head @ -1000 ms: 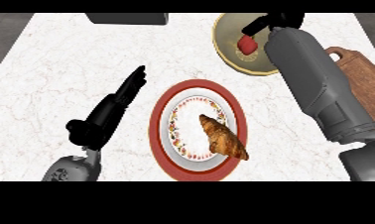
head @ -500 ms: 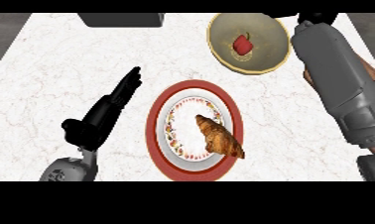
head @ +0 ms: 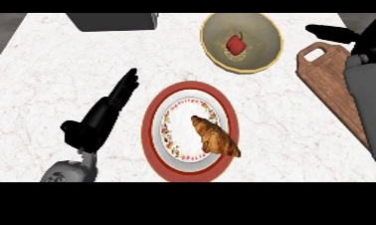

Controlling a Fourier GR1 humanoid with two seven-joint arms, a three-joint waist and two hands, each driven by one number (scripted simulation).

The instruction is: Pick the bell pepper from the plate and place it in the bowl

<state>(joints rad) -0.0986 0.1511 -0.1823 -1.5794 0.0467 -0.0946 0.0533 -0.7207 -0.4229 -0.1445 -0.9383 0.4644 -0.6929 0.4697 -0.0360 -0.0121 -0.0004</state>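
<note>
The red bell pepper (head: 236, 45) lies inside the tan bowl (head: 266, 29) at the back of the counter, free of either hand. A red-rimmed plate (head: 155, 127) in the front middle carries only a brown croissant (head: 215, 137). My right hand (head: 339, 34) is at the right edge, to the right of the bowl and apart from it, fingers stretched out and holding nothing. To the left of the plate my left hand (head: 103, 114) rests open on the counter, fingers pointing away from me.
A wooden cutting board (head: 327, 77) lies at the right, partly under my right forearm. A dark grey box (head: 114, 21) sits at the back left. The counter is white marble.
My right hand let go of the bell pepper in the bowl and drew back to the right, off the bowl. The left hand stayed put.
</note>
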